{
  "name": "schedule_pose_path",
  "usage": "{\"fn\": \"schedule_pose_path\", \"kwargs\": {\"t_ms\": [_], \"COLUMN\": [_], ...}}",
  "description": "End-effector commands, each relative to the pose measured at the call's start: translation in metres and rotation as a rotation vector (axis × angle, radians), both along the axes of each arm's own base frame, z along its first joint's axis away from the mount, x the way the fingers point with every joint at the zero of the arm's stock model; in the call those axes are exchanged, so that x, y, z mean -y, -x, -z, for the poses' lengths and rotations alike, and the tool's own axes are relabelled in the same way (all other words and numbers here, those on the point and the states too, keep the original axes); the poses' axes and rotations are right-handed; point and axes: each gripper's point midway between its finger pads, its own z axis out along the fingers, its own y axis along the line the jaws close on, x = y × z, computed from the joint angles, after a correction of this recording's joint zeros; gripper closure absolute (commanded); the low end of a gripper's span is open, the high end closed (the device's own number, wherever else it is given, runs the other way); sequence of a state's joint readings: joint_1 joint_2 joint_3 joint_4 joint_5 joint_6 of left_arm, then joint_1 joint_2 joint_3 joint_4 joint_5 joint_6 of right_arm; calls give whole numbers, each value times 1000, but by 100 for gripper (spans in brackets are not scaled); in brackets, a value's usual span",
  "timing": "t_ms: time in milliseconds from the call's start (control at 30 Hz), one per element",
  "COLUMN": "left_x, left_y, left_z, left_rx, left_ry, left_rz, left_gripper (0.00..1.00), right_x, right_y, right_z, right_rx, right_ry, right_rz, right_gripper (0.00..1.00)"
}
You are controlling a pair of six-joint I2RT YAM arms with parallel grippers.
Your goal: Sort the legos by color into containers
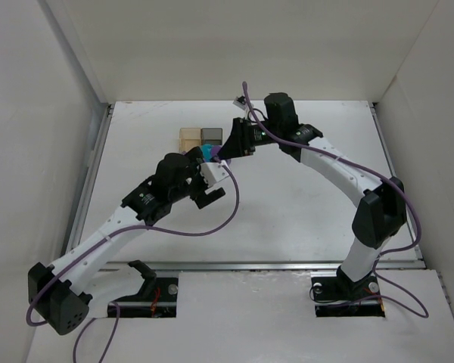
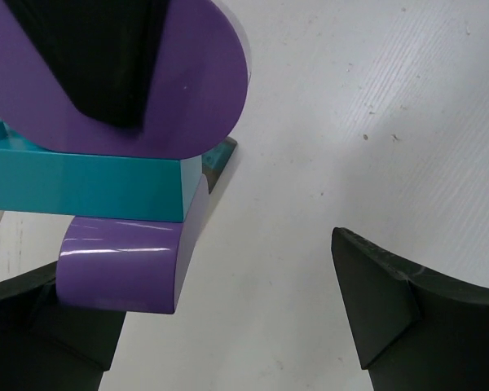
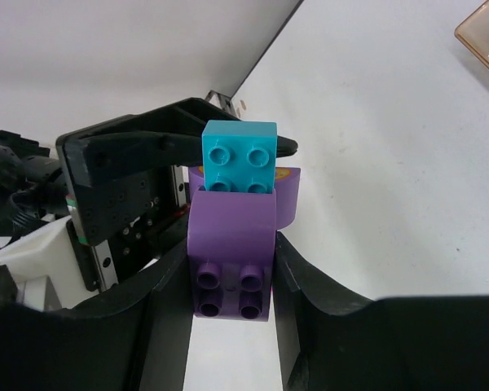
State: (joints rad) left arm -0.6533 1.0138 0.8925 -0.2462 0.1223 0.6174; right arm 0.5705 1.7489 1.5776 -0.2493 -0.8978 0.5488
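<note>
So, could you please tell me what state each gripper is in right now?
Left gripper: open, holding nothing.
Right gripper: closed on the purple lego, which has a teal lego attached.

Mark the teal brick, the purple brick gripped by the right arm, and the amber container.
teal brick (image 3: 239, 156): right wrist view, studded face.
purple brick (image 3: 231, 235): right wrist view, smooth curved face.
amber container (image 1: 189, 136): top external view, tinted far part.

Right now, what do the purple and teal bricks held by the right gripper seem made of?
Purple brick: hard moulded plastic, glossy, going by crisp studs and bright highlights. Teal brick: likely the same plastic, smooth with a softer sheen. Right gripper clamps the purple one.
</note>
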Motion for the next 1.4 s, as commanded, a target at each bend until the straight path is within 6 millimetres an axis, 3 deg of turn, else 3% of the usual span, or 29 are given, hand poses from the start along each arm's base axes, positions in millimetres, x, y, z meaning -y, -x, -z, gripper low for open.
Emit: {"fn": "schedule_pose_path", "kwargs": {"t_ms": [0,133,167,267,333,467,567,667,700,733,800,900,1000,1133,1367], "left_x": [2,5,5,9,13,17,19,21,21,22,23,24,24,24,24], "left_y": [-6,-7,-8,-3,5,11,15,16,16,17,17,18,18,13,14], "left_z": [-26,-36,-47,-58,-71,-71,-70,-69,-69,-73,-68,-72,-72,-76,-75], "left_rx": [63,58,76,67,76,50,30,12,12,17,2,7,1,2,-13], "left_ry": [49,98,126,168,208,217,213,218,218,226,215,223,229,242,256], "left_rz": [-22,-42,-46,-33,4,34,52,57,57,66,65,74,70,44,34], "left_gripper": [0,17,24,32,42,58,64,64,61,51,46,42,44,59,100], "right_x": [-3,-3,-3,-3,-4,-4,-4,-7,-7,-6,-6,-9,-9,-11,-14], "right_y": [8,8,8,8,6,6,7,11,11,11,10,12,12,15,18], "right_z": [-54,-54,-54,-54,-50,-50,-50,-46,-46,-42,-41,-37,-37,-37,-28], "right_rx": [127,127,127,127,120,120,127,119,119,119,120,114,114,123,108], "right_ry": [-101,-101,-101,-101,-96,-96,-98,-93,-93,-87,-84,-77,-77,-77,-63], "right_rz": [-21,-21,-21,-21,-21,-21,-32,-41,-41,-43,-34,-35,-35,-46,-45], "right_gripper": [100,100,100,100,100,100,100,100,100,100,100,100,100,100,100]}}
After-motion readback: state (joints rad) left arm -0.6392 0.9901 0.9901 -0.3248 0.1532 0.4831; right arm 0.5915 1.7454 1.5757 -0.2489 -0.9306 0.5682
